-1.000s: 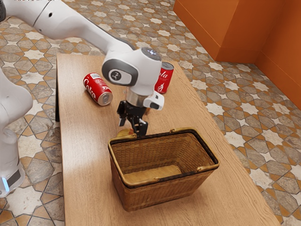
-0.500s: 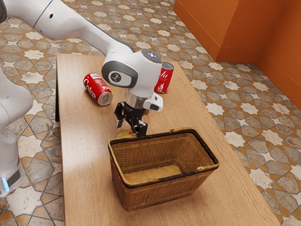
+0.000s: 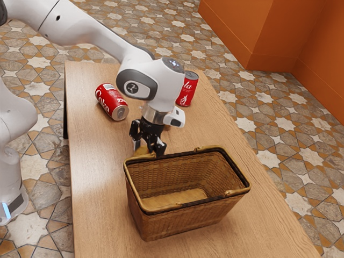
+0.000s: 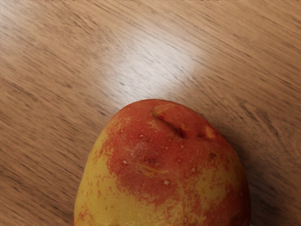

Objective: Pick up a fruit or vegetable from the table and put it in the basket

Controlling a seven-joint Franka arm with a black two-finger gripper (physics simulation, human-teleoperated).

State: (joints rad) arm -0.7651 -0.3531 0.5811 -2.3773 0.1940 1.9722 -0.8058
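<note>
In the exterior view my gripper (image 3: 148, 144) is low over the table, just behind the basket's rim and pointing down. A yellowish fruit (image 3: 142, 152) is at its lower end, partly hidden by the gripper and the rim. The wrist view has the red-and-yellow fruit (image 4: 162, 169) large at the lower edge, directly under my hand, with wood grain around it. The woven basket (image 3: 177, 216) stands upright beside the gripper, toward the viewer, and its visible floor holds nothing. Whether the fruit is gripped cannot be made out.
On the wooden table (image 3: 99, 199), a Coke can (image 3: 111, 102) lies on its side behind the gripper, toward the exterior view's left. Another red can (image 3: 187, 89) stands upright at the back. The basket's near-gripper rim and folded handle are very close to my hand.
My gripper has shifted slightly toward the exterior view's left over the last second and sits a little lower around the fruit. The basket and both cans have stayed put.
</note>
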